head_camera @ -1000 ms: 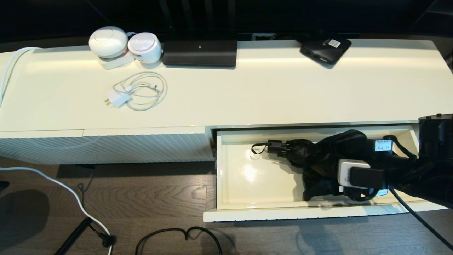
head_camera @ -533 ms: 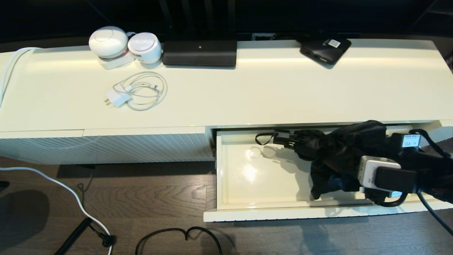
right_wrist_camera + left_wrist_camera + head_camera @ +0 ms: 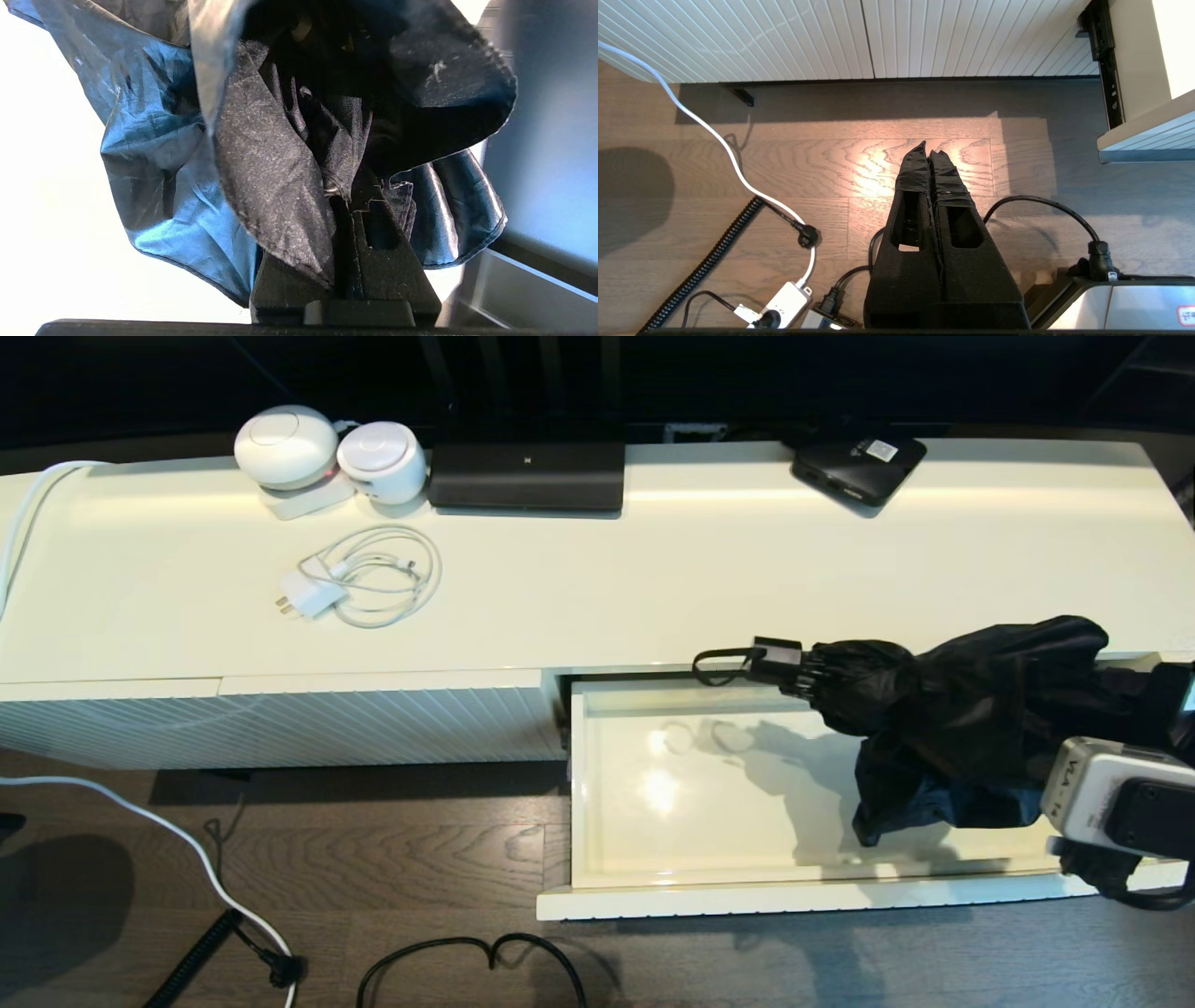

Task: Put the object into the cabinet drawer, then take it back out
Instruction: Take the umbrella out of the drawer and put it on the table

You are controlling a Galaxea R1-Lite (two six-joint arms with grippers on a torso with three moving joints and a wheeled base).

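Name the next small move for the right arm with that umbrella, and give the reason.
Probably lift a little more, then carry it toward the cabinet top. The right gripper is shut on the umbrella, whose fabric hangs over the open drawer, its handle end level with the cabinet edge.

The head camera looked down from above and in front of the long cream cabinet (image 3: 653, 588), taking in its top, the open drawer (image 3: 709, 803) and the wooden floor (image 3: 373, 859). The left wrist camera hung well above the floor (image 3: 831, 163), facing the cabinet's ribbed front (image 3: 878, 37); both views shared the white cable (image 3: 187, 845) (image 3: 714, 135). The right wrist camera sat very close behind the umbrella (image 3: 261, 154), whose fabric filled much of its view.
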